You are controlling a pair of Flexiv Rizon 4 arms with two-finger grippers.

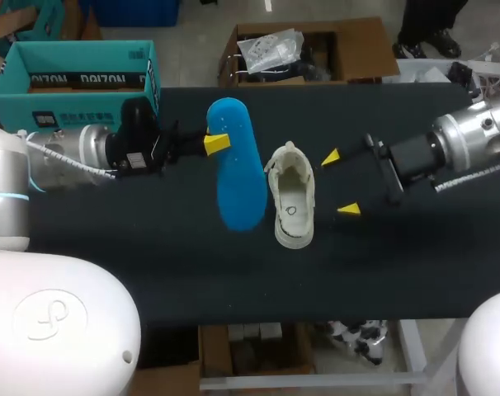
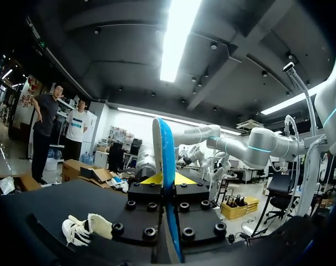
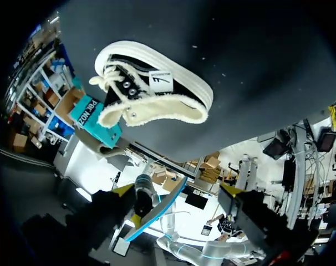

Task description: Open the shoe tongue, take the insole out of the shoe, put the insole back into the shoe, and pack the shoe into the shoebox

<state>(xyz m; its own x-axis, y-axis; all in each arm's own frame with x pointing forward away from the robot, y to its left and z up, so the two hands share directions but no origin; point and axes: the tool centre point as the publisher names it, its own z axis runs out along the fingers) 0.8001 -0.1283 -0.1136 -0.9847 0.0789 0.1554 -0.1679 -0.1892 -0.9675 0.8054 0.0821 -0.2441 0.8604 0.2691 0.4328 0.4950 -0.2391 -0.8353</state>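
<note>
Black tabletop [image 1: 398, 264] carries a teal shoebox [image 1: 77, 99], open-topped, at its far left corner. Left gripper [image 1: 219, 142] is clamped on a blue insole [image 1: 238, 181], held just beside the white shoe [image 1: 293, 198] at mid-table. Right gripper [image 1: 339, 183] hovers spread wide beside the shoe, holding nothing.

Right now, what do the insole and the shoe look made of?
The insole: likely foam, matte blue on one face, paler on the other; thin, even slab. The shoe: black canvas upper with a frayed collar, cream lining, pale ribbed sole, probably rubber.
</note>
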